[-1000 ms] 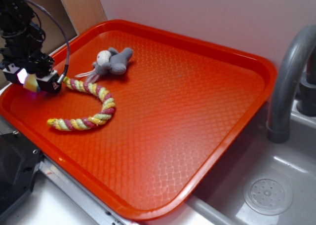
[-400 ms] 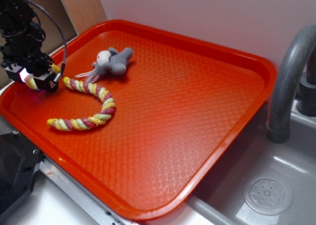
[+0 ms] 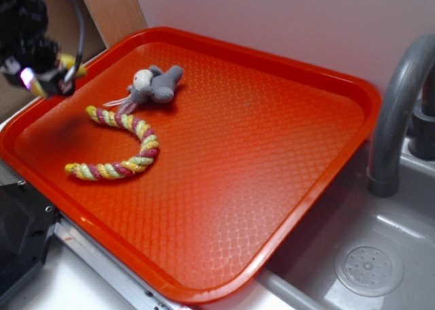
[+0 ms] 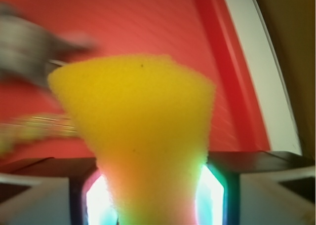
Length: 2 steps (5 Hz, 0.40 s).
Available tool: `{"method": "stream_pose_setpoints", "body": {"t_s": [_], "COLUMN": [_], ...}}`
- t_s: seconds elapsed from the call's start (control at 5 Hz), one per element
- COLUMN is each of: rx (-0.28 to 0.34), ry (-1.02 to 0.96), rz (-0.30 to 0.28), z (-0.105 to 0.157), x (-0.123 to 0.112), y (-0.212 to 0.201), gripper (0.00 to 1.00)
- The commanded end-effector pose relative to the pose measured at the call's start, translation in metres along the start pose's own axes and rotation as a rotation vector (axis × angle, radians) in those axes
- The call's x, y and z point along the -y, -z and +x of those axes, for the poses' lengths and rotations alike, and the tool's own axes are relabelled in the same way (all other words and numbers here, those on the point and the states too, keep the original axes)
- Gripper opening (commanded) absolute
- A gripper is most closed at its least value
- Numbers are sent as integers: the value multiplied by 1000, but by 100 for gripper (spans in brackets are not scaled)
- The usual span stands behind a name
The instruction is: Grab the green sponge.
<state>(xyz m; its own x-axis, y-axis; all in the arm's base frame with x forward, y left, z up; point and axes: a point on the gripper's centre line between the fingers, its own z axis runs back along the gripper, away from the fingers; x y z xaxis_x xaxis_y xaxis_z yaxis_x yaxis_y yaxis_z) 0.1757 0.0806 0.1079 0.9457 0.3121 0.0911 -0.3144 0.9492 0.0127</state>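
The green sponge fills the middle of the wrist view as a yellow foam wedge, pinched at its narrow end between the two glowing pads. Its dark scouring layer is hidden. My gripper is shut on it and holds it above the tray. In the exterior view the gripper hangs blurred over the tray's far left rim, with a bit of the yellow sponge sticking out of it.
The red tray carries a grey plush mouse and a yellow-pink-green braided rope toy at its left. A grey faucet and a sink lie to the right. A brown board stands behind.
The gripper has risen off the tray floor and moved back towards the left rim, carrying the sponge with it. The mouse and rope toy have stayed put.
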Motion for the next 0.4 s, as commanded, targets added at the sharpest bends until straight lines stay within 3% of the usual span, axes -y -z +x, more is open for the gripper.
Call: {"method": "stream_pose_setpoints", "body": {"t_s": [0.0, 0.2], "rx": [92, 112], "ry": [213, 283], "rz": [-222, -266], "z": [-5, -11], "x": [76, 110], "y": [-116, -138], "gripper": [0, 0]}}
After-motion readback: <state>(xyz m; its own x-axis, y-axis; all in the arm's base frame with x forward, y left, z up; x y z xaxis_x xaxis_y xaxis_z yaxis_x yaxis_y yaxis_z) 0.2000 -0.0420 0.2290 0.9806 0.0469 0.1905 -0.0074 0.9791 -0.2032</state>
